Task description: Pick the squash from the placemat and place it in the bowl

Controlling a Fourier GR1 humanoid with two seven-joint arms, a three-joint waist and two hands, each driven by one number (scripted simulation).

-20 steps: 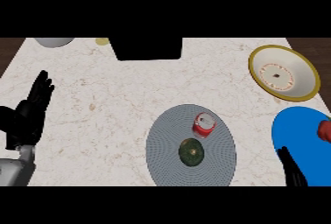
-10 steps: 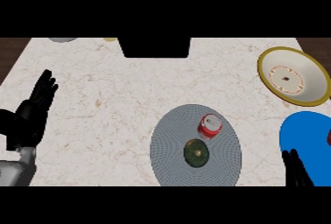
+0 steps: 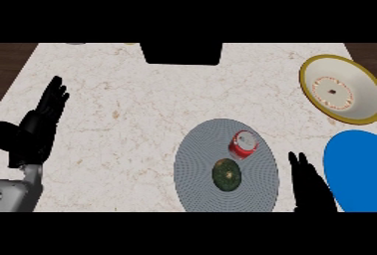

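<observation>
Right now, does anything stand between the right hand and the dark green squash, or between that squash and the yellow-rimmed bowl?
Nothing lies between the right hand and the dark green squash, only bare grey round placemat. The red can stands close beside the line to the yellow-rimmed bowl.

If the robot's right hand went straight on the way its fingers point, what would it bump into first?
Probably nothing: the right hand points up the counter, between the placemat and the bowl, missing the squash. Its height is hard to judge.
</observation>
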